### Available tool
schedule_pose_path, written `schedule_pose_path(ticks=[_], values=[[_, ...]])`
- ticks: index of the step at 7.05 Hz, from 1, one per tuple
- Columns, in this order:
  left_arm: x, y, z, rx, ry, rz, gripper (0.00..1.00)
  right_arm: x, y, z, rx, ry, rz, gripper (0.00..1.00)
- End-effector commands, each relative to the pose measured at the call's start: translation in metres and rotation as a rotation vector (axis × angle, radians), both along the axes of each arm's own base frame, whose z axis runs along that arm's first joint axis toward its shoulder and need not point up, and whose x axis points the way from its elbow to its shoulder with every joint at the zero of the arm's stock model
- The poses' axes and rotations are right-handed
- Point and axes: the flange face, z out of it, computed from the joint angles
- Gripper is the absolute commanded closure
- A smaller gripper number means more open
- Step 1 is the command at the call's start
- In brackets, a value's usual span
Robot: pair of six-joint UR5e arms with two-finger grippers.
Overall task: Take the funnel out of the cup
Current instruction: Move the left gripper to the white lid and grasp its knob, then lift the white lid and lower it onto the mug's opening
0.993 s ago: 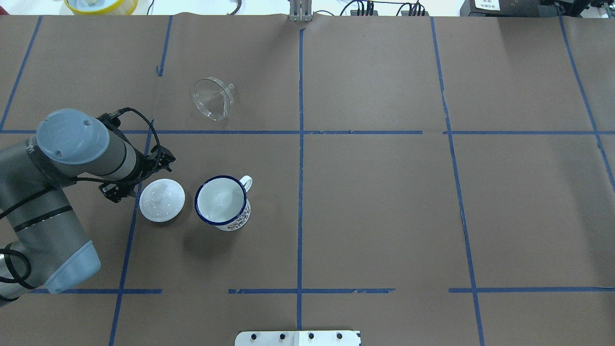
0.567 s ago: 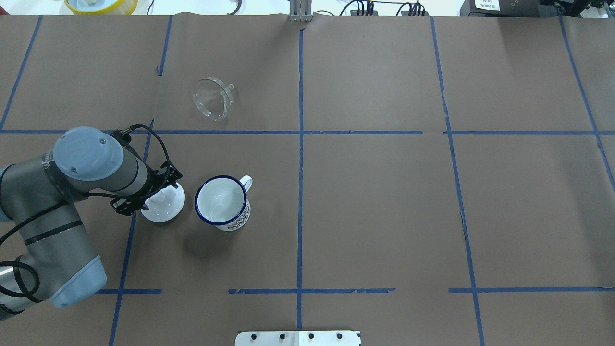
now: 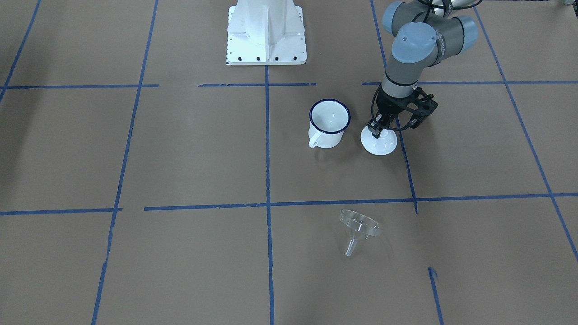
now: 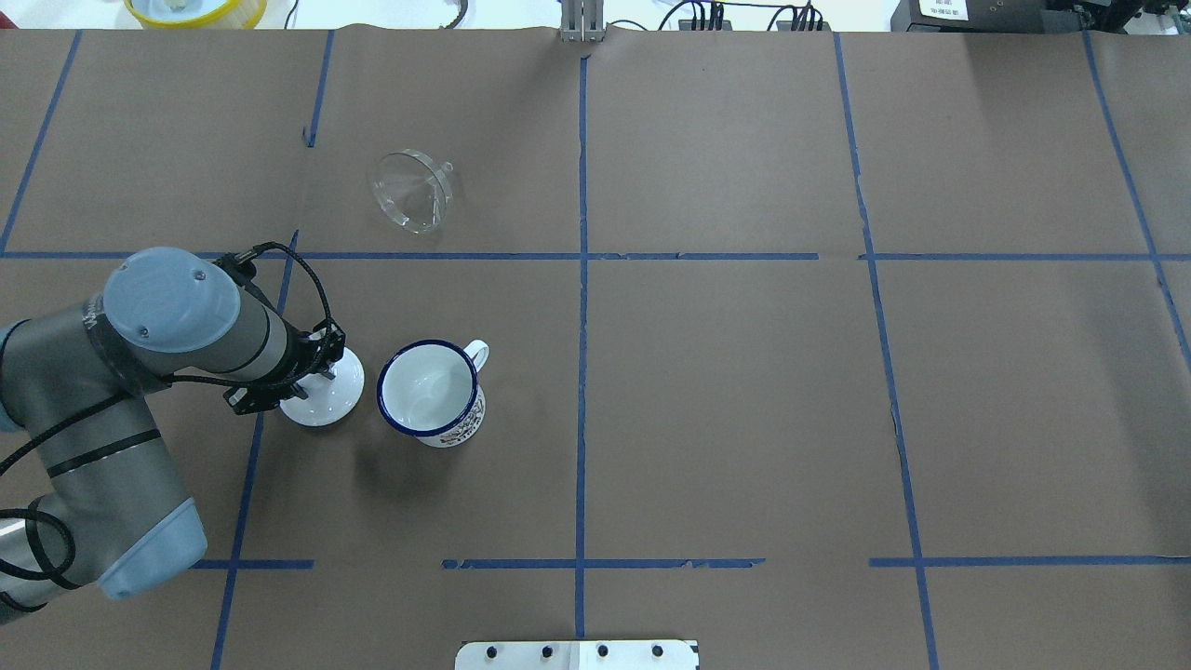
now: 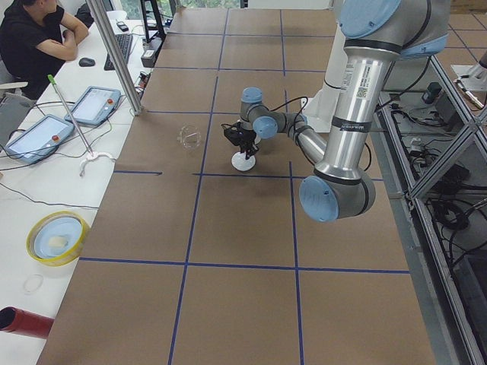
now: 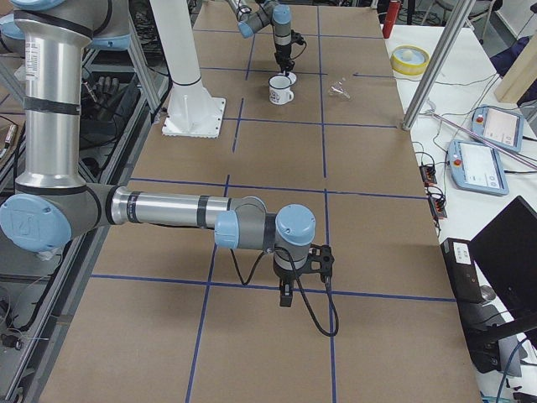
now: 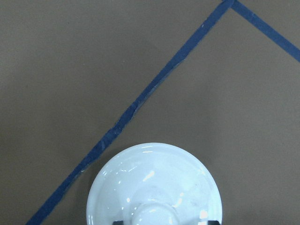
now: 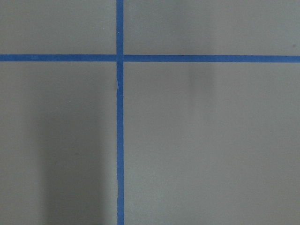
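The clear funnel lies on its side on the brown table, far from the cup; it also shows in the front view. The white mug with a dark blue rim stands upright with nothing in it. My left gripper is down on the knob of a round white lid just left of the mug. In the left wrist view the lid fills the bottom edge, with the knob between the fingertips. My right gripper shows only in the right side view, far from these things; I cannot tell its state.
Blue tape lines cross the table in a grid. The robot's white base plate stands at the near edge. A yellow bowl sits beyond the far edge. An operator sits at a side desk.
My left arm swung in over the white lid and came down on its knob. The lid has shifted slightly toward the mug. Funnel and mug have not moved.
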Motion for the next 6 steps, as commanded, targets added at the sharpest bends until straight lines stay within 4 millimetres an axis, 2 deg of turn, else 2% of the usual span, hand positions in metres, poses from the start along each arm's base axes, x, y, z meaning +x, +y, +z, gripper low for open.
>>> schedule_pose_path(ticks=[1, 3, 4, 6], values=[[-0.034, 0.006, -0.034, 0.012, 0.014, -0.019, 1.00, 0.000, 0.000, 0.000, 0.001, 0.000, 0.000, 0.00], [-0.070, 0.003, -0.072, 0.002, 0.003, -0.061, 1.00, 0.000, 0.000, 0.000, 0.001, 0.000, 0.000, 0.00], [-0.072, 0.005, -0.098, -0.008, 0.004, -0.068, 1.00, 0.000, 0.000, 0.000, -0.001, 0.000, 0.000, 0.00], [-0.049, 0.008, -0.144, -0.072, 0.024, -0.071, 1.00, 0.000, 0.000, 0.000, 0.001, 0.000, 0.000, 0.00]])
